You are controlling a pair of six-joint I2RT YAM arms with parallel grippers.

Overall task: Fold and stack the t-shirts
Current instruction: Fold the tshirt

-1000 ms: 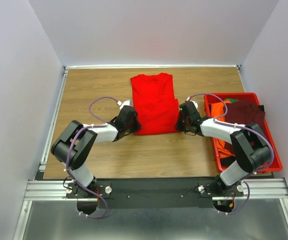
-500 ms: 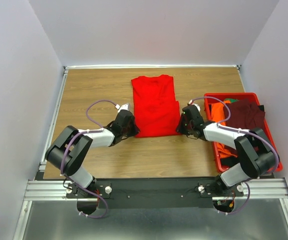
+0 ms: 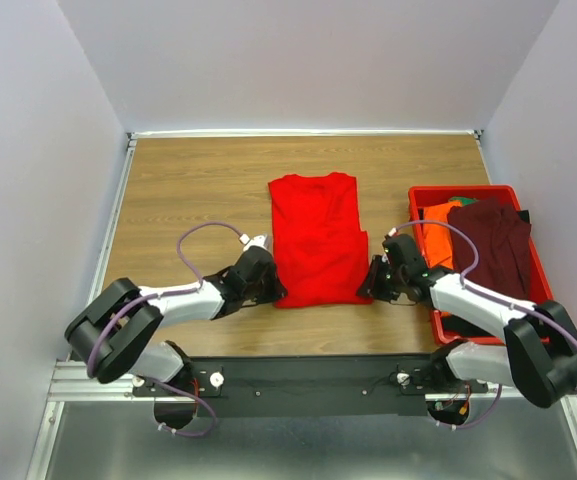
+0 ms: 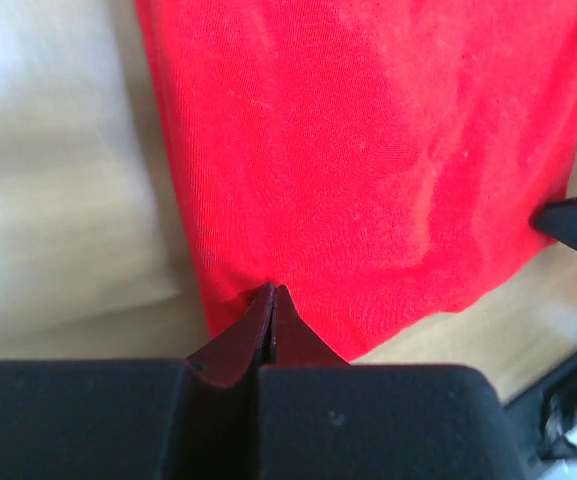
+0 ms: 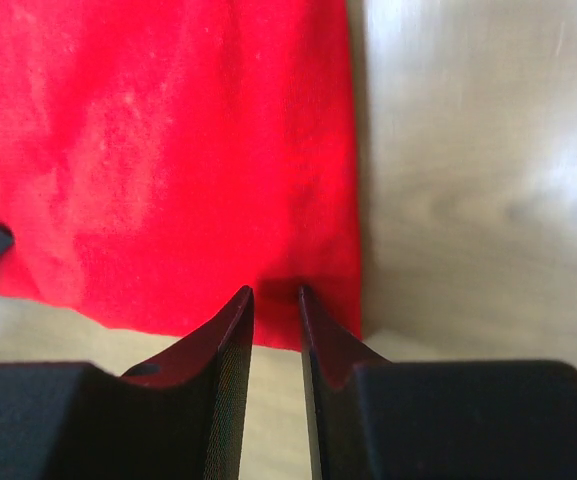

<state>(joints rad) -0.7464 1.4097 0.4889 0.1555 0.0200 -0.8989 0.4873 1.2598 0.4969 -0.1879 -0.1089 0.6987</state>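
A bright red t-shirt [image 3: 316,240] lies folded into a narrow panel in the middle of the wooden table. My left gripper [image 3: 273,290] is shut on its near left corner; in the left wrist view the jaws [image 4: 271,292] meet on the red cloth [image 4: 368,150]. My right gripper [image 3: 370,290] grips the near right corner; in the right wrist view the tips [image 5: 273,292] stand narrowly apart with the red hem [image 5: 168,150] between them. An orange t-shirt [image 3: 438,225] and a dark maroon t-shirt [image 3: 493,240] lie crumpled in the bin.
A rigid red plastic bin [image 3: 543,300] stands at the right edge of the table, close behind my right arm. Bare wood [image 3: 188,180] lies left of and behind the red shirt. The table's near edge runs just below both grippers.
Both grippers have pulled back toward the near edge, dragging the red t-shirt with them. The shirt now lies nearer the arm bases.
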